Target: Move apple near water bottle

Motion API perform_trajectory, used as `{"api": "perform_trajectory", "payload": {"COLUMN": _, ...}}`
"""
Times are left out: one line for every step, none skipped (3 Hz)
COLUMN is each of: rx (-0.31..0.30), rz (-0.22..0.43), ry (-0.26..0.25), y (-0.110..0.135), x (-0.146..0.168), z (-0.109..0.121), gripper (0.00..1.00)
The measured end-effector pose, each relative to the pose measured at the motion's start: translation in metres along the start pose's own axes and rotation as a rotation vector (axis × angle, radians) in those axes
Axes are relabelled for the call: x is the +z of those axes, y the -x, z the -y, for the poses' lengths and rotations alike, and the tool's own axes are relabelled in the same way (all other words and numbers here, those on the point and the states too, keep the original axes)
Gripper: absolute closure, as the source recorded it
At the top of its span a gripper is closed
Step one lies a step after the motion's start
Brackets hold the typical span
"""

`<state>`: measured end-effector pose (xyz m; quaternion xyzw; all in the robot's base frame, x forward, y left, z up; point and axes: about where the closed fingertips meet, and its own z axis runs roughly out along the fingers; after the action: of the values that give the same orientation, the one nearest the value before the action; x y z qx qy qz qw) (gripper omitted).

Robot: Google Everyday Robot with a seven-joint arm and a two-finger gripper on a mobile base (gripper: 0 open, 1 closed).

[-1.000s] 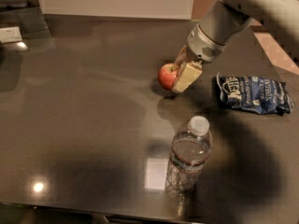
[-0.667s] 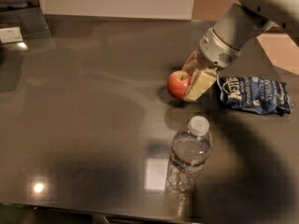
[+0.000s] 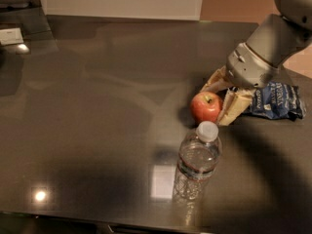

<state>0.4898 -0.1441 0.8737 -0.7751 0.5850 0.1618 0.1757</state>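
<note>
Small round red apple (image 3: pixel 206 106), short stem on top, stands on dark glossy desk (image 3: pixel 97 130), just behind white cap of clear plastic water bottle (image 3: pixel 197 165). Grey arm (image 3: pixel 273 48) slants down from upper right. Gripper (image 3: pixel 217 106) pushes apple with two beige fingers (image 3: pixel 233 108). Blue snack bag (image 3: pixel 278 100) just beside gripper.

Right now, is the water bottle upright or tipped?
Upright: water bottle stands cap-up on the table; the end effector is behind it, at the apple.

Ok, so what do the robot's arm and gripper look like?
The arm is smooth, rounded light-grey casing ending in a grey cylindrical wrist. The gripper, at the apple right of centre, has two flat cream-beige fingers. No cables or markings show.
</note>
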Motion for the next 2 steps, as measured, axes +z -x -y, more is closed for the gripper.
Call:
{"api": "perform_trajectory", "payload": {"rx": -0.075, "rz": 0.017, "ry": 0.021, "y": 0.002, "x": 0.003, "z": -0.023, "gripper": 1.0}}
{"api": "perform_trajectory", "payload": {"rx": -0.127, "rz": 0.029, "ry": 0.05, "y": 0.004, "x": 0.013, "z": -0.04, "gripper": 1.0}}
